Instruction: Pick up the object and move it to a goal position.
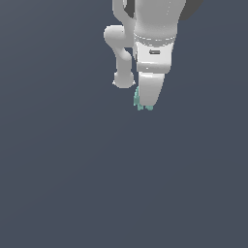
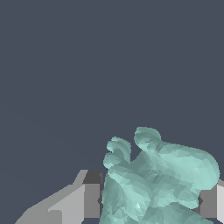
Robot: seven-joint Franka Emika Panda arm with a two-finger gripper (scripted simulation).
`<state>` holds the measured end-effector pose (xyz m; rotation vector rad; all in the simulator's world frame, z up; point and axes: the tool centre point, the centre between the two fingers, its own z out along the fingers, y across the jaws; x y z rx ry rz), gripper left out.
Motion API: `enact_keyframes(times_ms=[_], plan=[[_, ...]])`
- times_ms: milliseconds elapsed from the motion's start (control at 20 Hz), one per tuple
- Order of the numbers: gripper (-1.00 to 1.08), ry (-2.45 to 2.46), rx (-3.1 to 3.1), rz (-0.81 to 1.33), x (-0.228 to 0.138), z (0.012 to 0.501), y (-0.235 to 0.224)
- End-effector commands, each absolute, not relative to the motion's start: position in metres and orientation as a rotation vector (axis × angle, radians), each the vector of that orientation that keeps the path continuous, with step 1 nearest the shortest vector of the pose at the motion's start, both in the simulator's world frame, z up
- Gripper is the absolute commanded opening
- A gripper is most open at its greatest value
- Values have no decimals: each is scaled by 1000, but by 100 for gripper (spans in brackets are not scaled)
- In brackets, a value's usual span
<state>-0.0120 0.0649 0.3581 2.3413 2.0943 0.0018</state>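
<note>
In the exterior view the white gripper (image 1: 146,102) hangs from the arm near the top centre, fingers pointing down. The object (image 1: 138,100), a tiny teal-green lumpy thing, peeks out at the fingertips, mostly hidden behind the white finger. The wrist view shows the object (image 2: 162,179) large and close, knobs sticking out, pressed between the two grey finger pads (image 2: 92,199) on either side. The gripper (image 2: 151,201) is shut on it.
A plain dark grey surface (image 1: 121,184) fills both views. The white arm links (image 1: 121,48) reach down from the top of the exterior view. No other objects show.
</note>
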Motion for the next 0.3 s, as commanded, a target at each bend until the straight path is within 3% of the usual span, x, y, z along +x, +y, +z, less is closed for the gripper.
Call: enact_keyframes(times_ms=[0,250], plan=[[-100,2093,2343,0,-11,367,68],[-100,2092,2344,0,-11,373,71]])
